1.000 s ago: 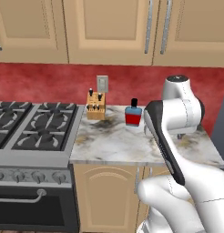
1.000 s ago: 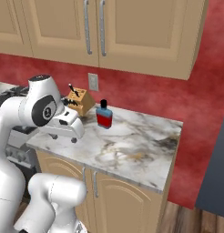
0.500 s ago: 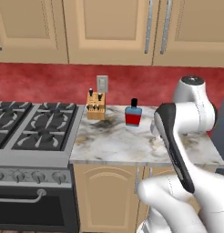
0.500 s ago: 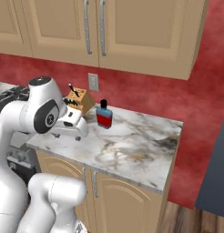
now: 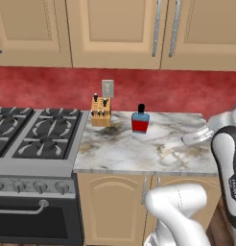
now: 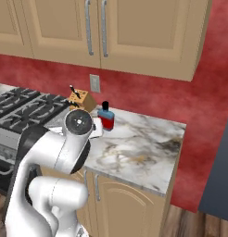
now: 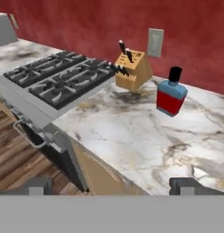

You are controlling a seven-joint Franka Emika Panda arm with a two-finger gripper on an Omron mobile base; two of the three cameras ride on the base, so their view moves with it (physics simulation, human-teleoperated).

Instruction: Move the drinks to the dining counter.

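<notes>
One of the drinks, a squat blue bottle with a red label and black cap, stands upright near the back of the marble worktop. My gripper is open with nothing between its fingertips. It hovers near the worktop's front edge, in front of the bottle and apart from it, and looks across the counter toward the bottle. In the right base view my arm's big joint hides the hand. The dining counter is out of view.
A wooden knife block stands just left of the bottle, under a wall outlet. A gas stove with an oven below adjoins the worktop on the left. Wall cabinets hang above. Wood floor lies to the right.
My arm has swung to the right and lower, drawing the hand back toward the worktop's front edge. The bottle and knife block have not moved, and the gripper stays open.
</notes>
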